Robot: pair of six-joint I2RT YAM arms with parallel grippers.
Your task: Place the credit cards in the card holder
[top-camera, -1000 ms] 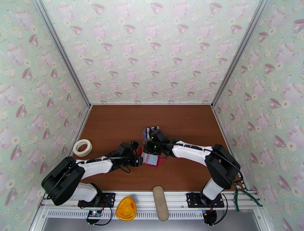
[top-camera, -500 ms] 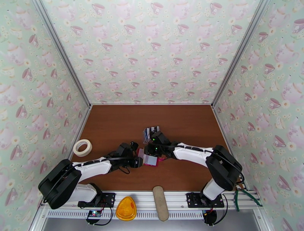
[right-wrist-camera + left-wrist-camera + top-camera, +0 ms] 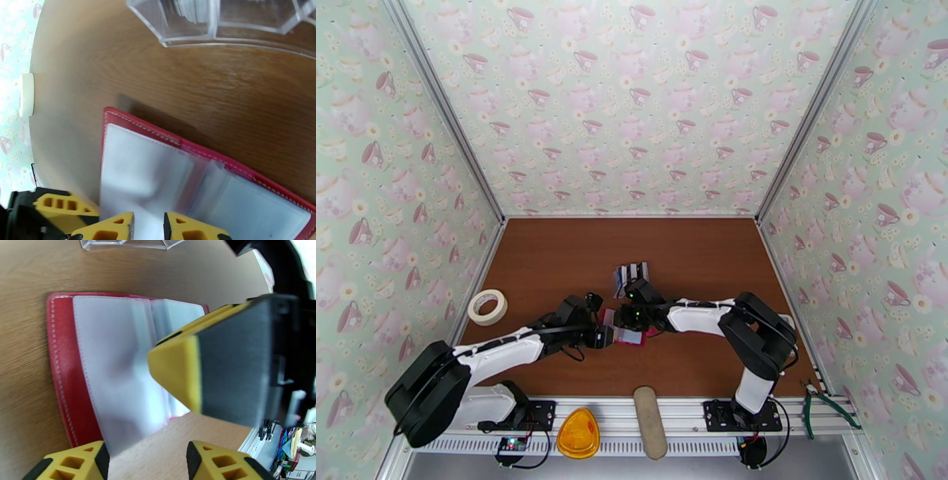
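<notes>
The red card holder (image 3: 632,337) lies open on the brown table, its pale clear sleeves (image 3: 118,366) facing up. My right gripper (image 3: 149,227) comes in over it from the right, jaws a little open above a sleeve page (image 3: 150,185). One grey-padded right finger (image 3: 221,370) is close in the left wrist view. My left gripper (image 3: 146,461) is at the holder's left edge, open, with a sleeve's edge between its fingertips (image 3: 83,461). The credit cards (image 3: 630,272) stand in a clear plastic piece (image 3: 221,19) just behind the holder.
A roll of masking tape (image 3: 487,306) lies at the left of the table. On the front rail sit an orange object (image 3: 577,434), a beige oblong (image 3: 650,422) and pliers (image 3: 821,399). Patterned walls close in three sides.
My left gripper's jaws have spread wider at the holder's edge. The right arm's elbow has swung left, while its gripper stays over the sleeve. The holder has barely moved.
</notes>
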